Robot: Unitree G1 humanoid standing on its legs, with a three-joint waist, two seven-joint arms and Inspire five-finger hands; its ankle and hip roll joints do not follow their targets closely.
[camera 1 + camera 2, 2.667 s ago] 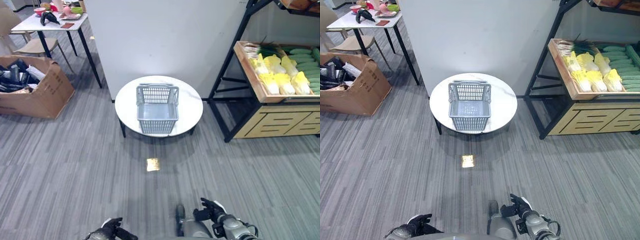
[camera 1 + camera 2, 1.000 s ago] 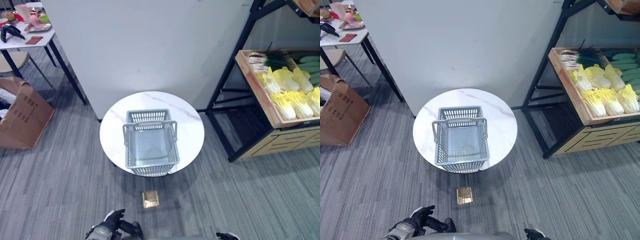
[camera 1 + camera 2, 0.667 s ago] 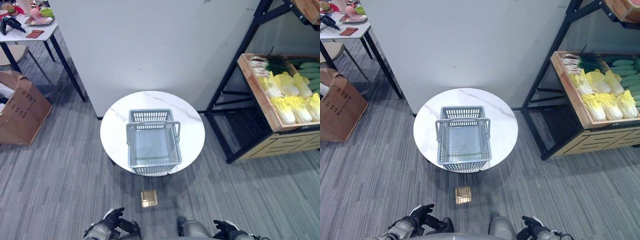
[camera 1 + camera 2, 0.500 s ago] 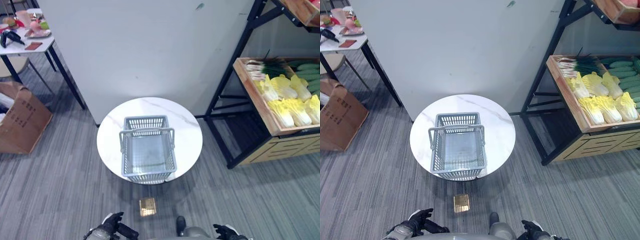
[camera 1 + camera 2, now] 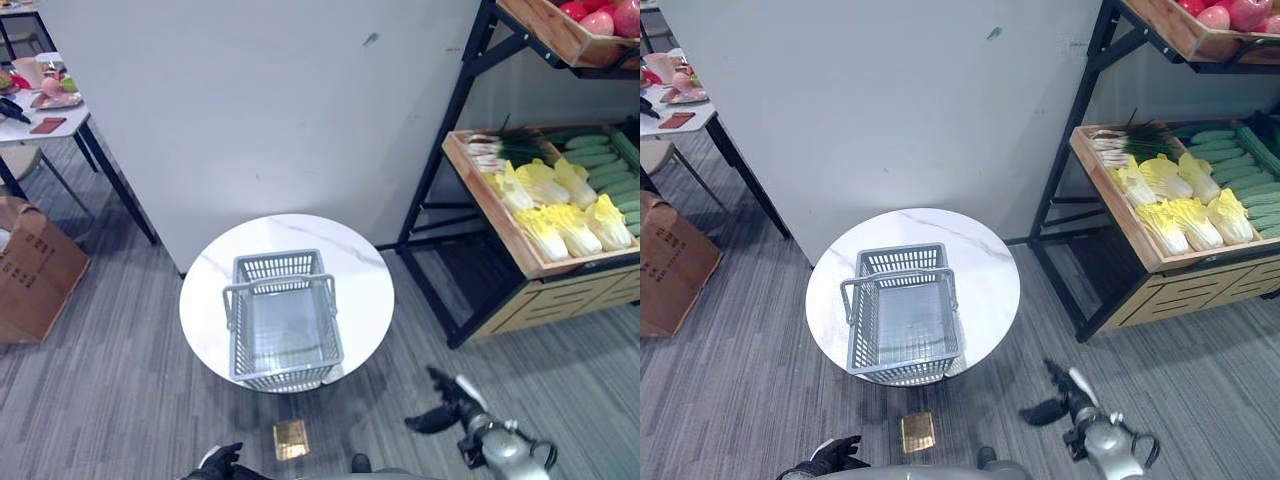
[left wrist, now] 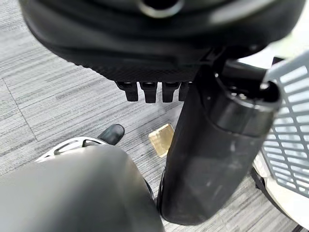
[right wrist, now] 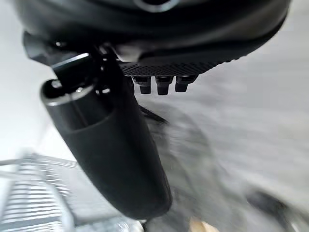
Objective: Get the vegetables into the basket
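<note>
An empty grey plastic basket (image 5: pixel 285 375) with its handles up stands on a round white table (image 5: pixel 362 283). The vegetables lie in a wooden crate (image 5: pixel 497 222) on the shelf to the right: yellow-white cabbages (image 5: pixel 560 215), green cucumbers (image 5: pixel 600 165) and scallions (image 5: pixel 500 150). My right hand (image 5: pixel 447 403) hovers above table height, right of the table, with fingers and thumb spread and nothing in it. My left hand (image 5: pixel 222 462) hangs at the bottom edge, relaxed and holding nothing; its wrist view shows the thumb (image 6: pixel 217 145) beside the basket wall (image 6: pixel 289 140).
A black shelf frame (image 5: pixel 440 190) carries the crate, with a higher crate of red fruit (image 5: pixel 575 20). A grey wall panel (image 5: pixel 270 100) stands behind the table. A cardboard box (image 5: pixel 30 270) and a cluttered side table (image 5: pixel 45 100) are at the left. A brass floor plate (image 5: pixel 291 438) lies before the table.
The camera has shifted, so the scene sits differently. My right hand has risen from the bottom edge, up and forward, to beside the round table. The left hand stays low.
</note>
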